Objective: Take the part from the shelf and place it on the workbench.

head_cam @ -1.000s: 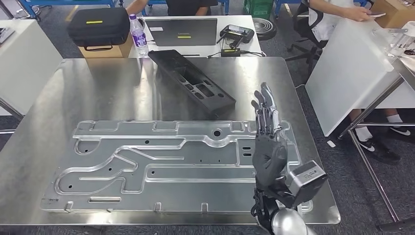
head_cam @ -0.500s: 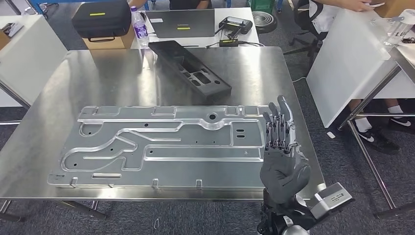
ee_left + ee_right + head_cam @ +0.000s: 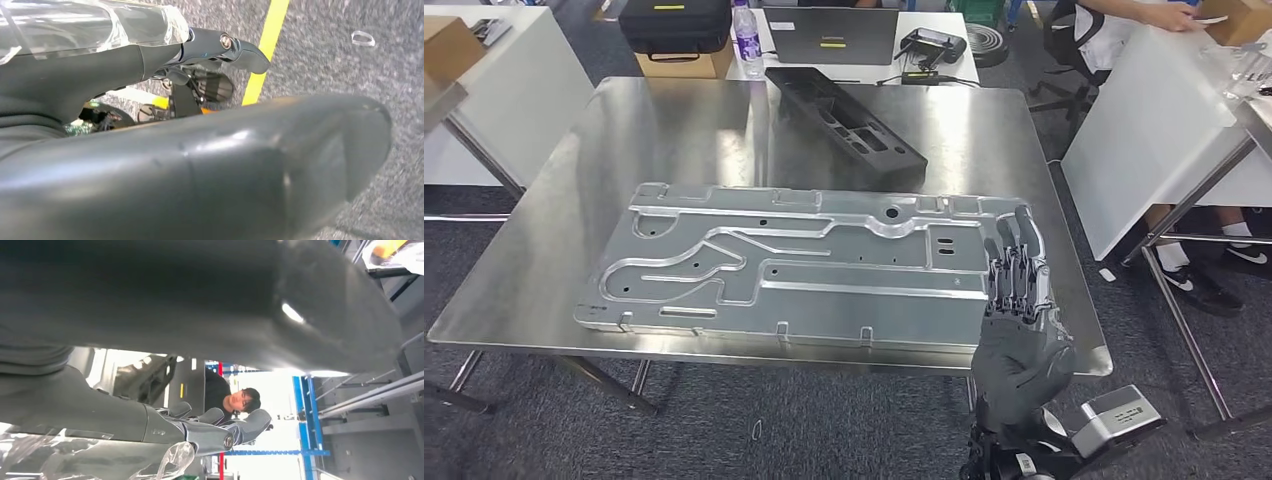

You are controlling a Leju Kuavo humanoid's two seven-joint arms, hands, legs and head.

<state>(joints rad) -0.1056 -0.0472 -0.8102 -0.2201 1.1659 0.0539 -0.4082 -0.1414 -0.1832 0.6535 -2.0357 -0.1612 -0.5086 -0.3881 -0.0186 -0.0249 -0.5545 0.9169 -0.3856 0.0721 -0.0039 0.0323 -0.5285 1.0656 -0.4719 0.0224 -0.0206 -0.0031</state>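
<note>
A long black moulded part (image 3: 849, 115) lies at an angle on the far side of the steel workbench (image 3: 674, 130), free of either hand. My right hand (image 3: 1019, 320) is raised by the bench's near right corner, fingers straight and together, holding nothing, well short of the part. The right wrist view has the same hand (image 3: 200, 430) with its fingers extended. In the left wrist view my left hand (image 3: 200, 165) hangs over grey floor with its fingers (image 3: 220, 47) stretched out and nothing in them.
A large machined aluminium plate (image 3: 804, 265) covers the near half of the bench. Behind it stand a laptop (image 3: 834, 35), a black case (image 3: 674, 22) and a bottle (image 3: 746, 40). White tables flank the bench, and a person's legs (image 3: 1189, 270) are at the right one.
The whole picture has shifted: the camera has drawn back, so the bench sits farther off. My right hand has barely moved by the bench's near right corner.
</note>
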